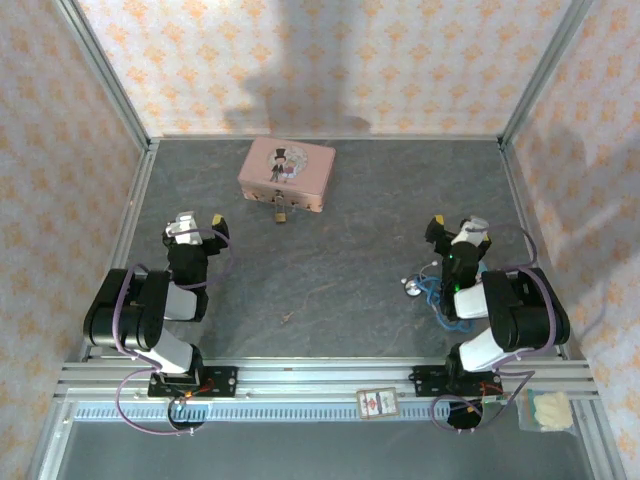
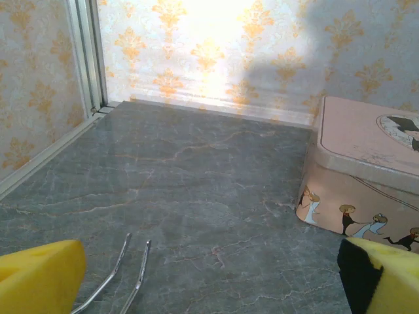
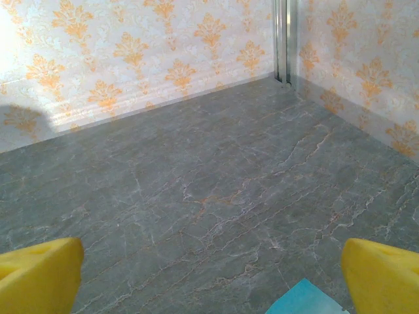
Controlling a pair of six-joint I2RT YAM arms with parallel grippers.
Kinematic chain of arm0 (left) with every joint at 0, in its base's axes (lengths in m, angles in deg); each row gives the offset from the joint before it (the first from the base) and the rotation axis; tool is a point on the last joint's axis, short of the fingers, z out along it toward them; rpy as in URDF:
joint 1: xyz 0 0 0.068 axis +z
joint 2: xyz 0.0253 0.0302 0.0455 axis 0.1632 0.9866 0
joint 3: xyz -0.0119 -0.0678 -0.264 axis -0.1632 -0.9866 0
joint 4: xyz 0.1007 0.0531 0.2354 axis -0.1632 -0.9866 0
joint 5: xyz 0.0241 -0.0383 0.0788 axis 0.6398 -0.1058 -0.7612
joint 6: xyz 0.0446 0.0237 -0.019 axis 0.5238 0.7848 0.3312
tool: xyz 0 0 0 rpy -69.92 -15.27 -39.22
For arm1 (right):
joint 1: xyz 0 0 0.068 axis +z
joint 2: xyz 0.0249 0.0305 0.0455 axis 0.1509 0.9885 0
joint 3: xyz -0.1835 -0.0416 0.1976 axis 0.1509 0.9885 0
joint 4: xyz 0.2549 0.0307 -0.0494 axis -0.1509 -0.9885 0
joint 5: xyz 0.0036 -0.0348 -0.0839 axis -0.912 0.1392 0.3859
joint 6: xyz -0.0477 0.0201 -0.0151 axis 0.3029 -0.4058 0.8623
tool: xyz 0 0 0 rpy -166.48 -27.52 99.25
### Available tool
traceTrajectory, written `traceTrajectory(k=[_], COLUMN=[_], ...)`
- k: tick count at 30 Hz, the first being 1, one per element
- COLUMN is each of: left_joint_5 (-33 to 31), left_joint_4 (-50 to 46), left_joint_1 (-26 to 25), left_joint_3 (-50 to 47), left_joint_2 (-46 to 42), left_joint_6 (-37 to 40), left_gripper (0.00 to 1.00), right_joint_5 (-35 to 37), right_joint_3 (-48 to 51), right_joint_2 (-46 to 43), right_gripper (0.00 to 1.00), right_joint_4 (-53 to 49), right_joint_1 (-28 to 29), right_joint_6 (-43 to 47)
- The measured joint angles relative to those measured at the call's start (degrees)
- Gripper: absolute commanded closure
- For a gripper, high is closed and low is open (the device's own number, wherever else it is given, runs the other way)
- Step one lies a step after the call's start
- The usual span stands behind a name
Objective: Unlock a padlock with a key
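Two hands spread wide, holding nothing: left hand (image 1: 200, 224), right hand (image 1: 456, 226). Padlock (image 1: 281, 213) lies on the desk (image 1: 330, 280), apparently touching the tin (image 1: 288, 165) on its near side. Expect it tiny, rigid, slick, light; pinch the brass body's flat faces, not the shackle.

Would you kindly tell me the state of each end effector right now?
Left end effector: open, holding nothing.
Right end effector: open, holding nothing.

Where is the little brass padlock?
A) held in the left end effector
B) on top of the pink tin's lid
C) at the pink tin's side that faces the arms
C: in the top view the padlock sits at the near edge of the pink tin, below its lid.
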Motion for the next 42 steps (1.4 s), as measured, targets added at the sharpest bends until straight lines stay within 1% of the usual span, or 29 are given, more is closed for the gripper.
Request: traceTrajectory(k=[23,27,30,33,36,39,40,42], left_joint_5=[0.0,-0.4,-1.5,-4.1,-6.1,-6.1,-5.8,-4.1], left_joint_4=[0.0,-0.5,-4.7,-12.1,-19.7,-26.8,-29.3,-34.1], left_joint_1=[0.0,0.0,0.0,-0.8,-1.4,-1.4,-1.4,-1.4], left_joint_3=[0.0,0.1,0.9,3.7,7.5,10.7,11.5,12.5], left_joint_2=[0.0,-0.2,-3.1,-9.4,-16.2,-21.3,-22.4,-23.9], left_joint_6=[0.0,-0.1,-0.1,-0.7,-4.3,-9.9,-12.0,-15.7], left_gripper=[0.01,0.01,0.01,0.01,0.01,0.01,0.01,0.01], right_joint_5=[0.0,0.8,2.3,4.5,4.9,2.6,1.0,-1.9], right_joint_3=[0.0,-0.2,-1.4,-4.8,-9.9,-15.3,-17.5,-21.8], right_joint_2=[0.0,-0.7,-4.3,-9.6,-14.2,-16.8,-16.7,-15.5], right_gripper=[0.00,0.00,0.00,0.00,0.00,0.01,0.03,0.05], right_joint_4=[0.0,-1.3,-5.3,-12.1,-20.3,-28.7,-32.0,-38.1], right_joint_1=[0.0,0.9,2.7,5.5,8.5,12.3,13.8,17.6], right_joint_6=[0.2,0.3,1.3,1.9,0.0,-3.5,-4.7,-6.6])
